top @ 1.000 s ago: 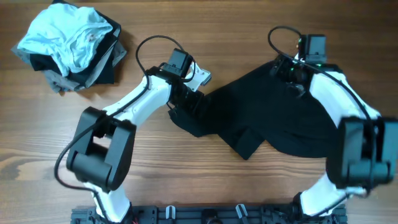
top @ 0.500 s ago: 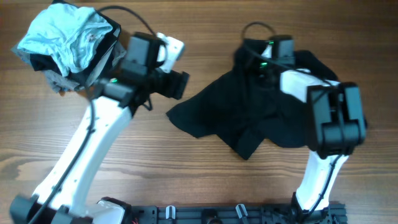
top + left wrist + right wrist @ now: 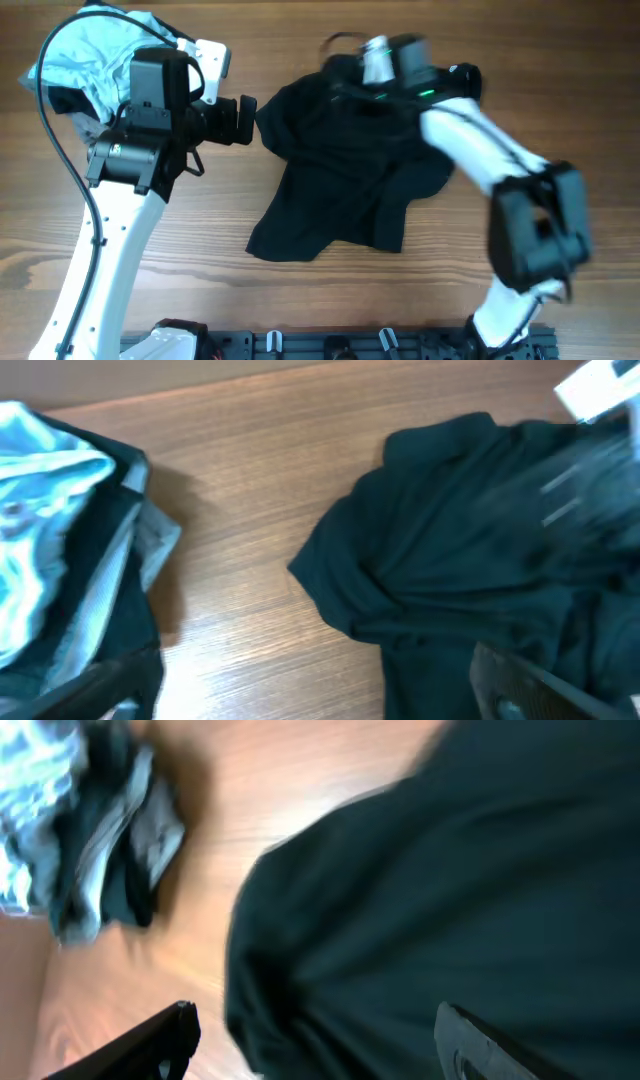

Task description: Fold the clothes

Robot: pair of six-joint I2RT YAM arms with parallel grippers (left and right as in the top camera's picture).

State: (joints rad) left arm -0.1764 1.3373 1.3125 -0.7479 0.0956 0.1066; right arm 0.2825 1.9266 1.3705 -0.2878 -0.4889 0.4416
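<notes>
The black shirt (image 3: pixel 350 170) lies crumpled in the middle of the wooden table, and its neck opening and tag are not visible. My left gripper (image 3: pixel 246 118) is open and empty, just left of the shirt's upper left edge. In the left wrist view its fingers (image 3: pixel 320 700) are spread wide over the wood beside the shirt (image 3: pixel 480 550). My right gripper (image 3: pixel 352 60) is blurred at the shirt's far edge. In the right wrist view its fingers (image 3: pixel 315 1040) are spread wide above the black fabric (image 3: pixel 430 890).
A pile of other clothes sits at the far left corner, with a light-blue garment (image 3: pixel 90 55) on top of grey and dark ones. It also shows in the left wrist view (image 3: pixel 50 560) and the right wrist view (image 3: pixel 100 830). Bare wood table (image 3: pixel 200 280) surrounds the shirt.
The left gripper left the shirt and drew back up and left. The right arm swept left along the far edge. The shirt shifted left and bunched into a new shape.
</notes>
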